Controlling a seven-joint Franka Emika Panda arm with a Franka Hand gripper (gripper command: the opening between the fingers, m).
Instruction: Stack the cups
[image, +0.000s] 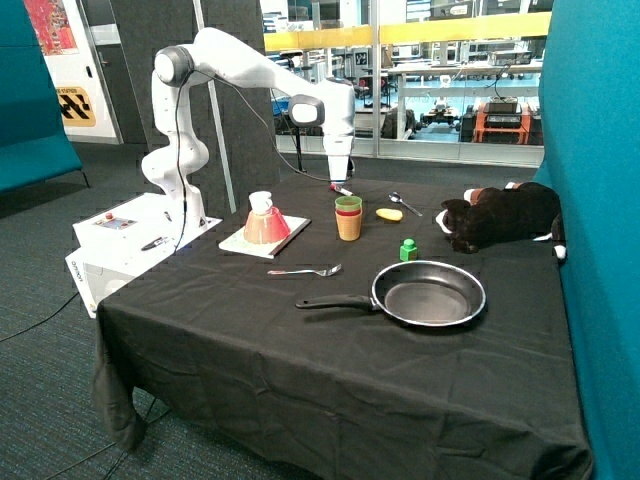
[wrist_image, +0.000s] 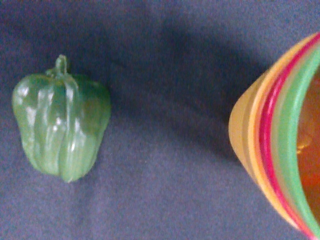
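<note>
The three cups stand nested in one stack (image: 348, 218) near the middle of the black table. The yellow cup (wrist_image: 245, 135) is outermost, the magenta-pink cup (wrist_image: 265, 150) sits inside it and the green cup (wrist_image: 290, 135) is innermost, with its rim on top. My gripper (image: 340, 178) hangs just above and slightly behind the stack and touches none of the cups. The wrist view shows only the edge of the stack and none of the gripper.
A green toy pepper (wrist_image: 60, 132) lies on the cloth beside the stack (image: 408, 249). A frying pan (image: 430, 293), a fork (image: 305, 271), a spoon (image: 403, 203), a yellow lump (image: 389, 214), a plush toy (image: 500, 215) and a salmon cone (image: 265, 225) on a white board surround it.
</note>
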